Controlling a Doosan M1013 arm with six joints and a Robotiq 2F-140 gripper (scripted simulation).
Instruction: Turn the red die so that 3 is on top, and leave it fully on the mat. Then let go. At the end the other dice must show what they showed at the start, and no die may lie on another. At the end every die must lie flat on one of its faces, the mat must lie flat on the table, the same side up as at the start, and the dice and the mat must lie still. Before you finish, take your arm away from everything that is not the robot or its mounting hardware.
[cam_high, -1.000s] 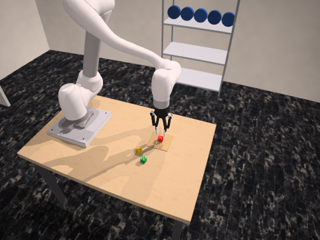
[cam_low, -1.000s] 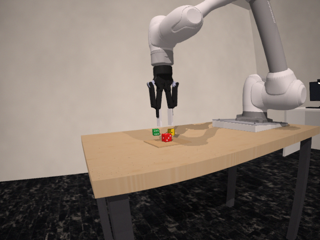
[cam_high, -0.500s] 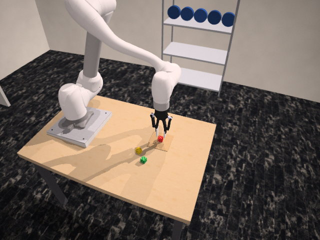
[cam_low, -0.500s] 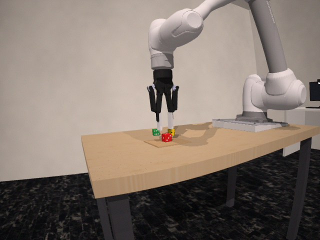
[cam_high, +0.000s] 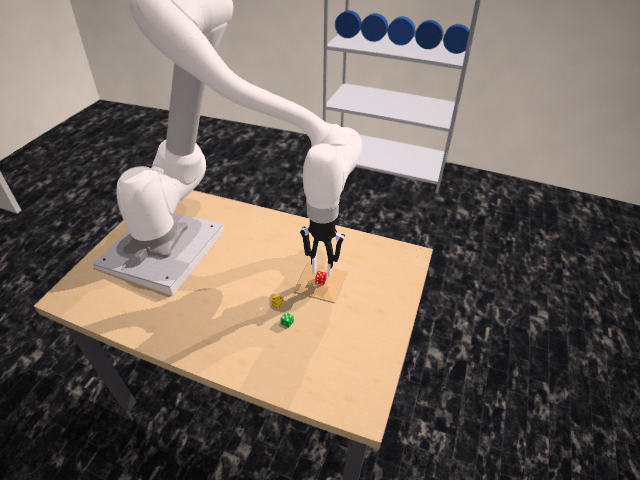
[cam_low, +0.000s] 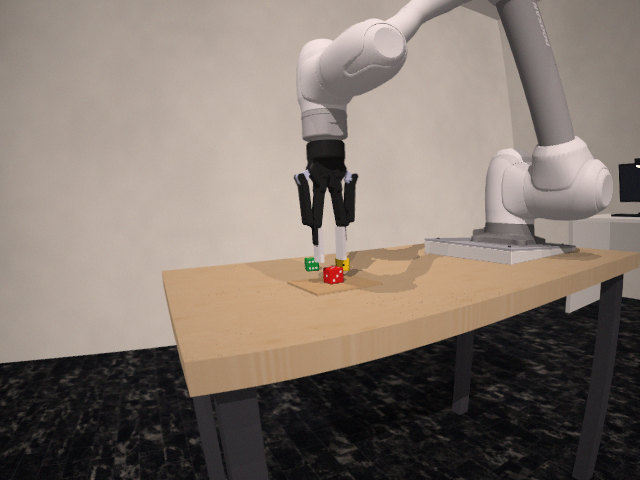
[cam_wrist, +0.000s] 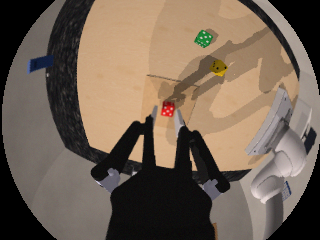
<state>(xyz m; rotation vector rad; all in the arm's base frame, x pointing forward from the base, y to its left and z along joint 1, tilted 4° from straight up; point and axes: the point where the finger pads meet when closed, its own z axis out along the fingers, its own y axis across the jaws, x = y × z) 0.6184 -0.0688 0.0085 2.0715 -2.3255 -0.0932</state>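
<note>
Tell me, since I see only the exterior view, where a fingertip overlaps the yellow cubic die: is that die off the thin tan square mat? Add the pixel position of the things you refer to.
Observer: Yes, the top view shows table surface between the yellow die (cam_high: 277, 300) (cam_low: 345, 265) (cam_wrist: 218, 67) and the mat (cam_high: 333, 291) (cam_low: 310, 287) (cam_wrist: 150, 95).

Operator: And the red cubic die, is the tool touching its sides?

Observer: The wrist view shows a gap on either side between the red die (cam_high: 320, 277) (cam_low: 333, 274) (cam_wrist: 168, 109) and the tool's (cam_high: 322, 272) (cam_low: 330, 259) (cam_wrist: 167, 115) fingertips.

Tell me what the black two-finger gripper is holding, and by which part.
Nothing: the black two-finger gripper is open above the red cubic die.
</note>
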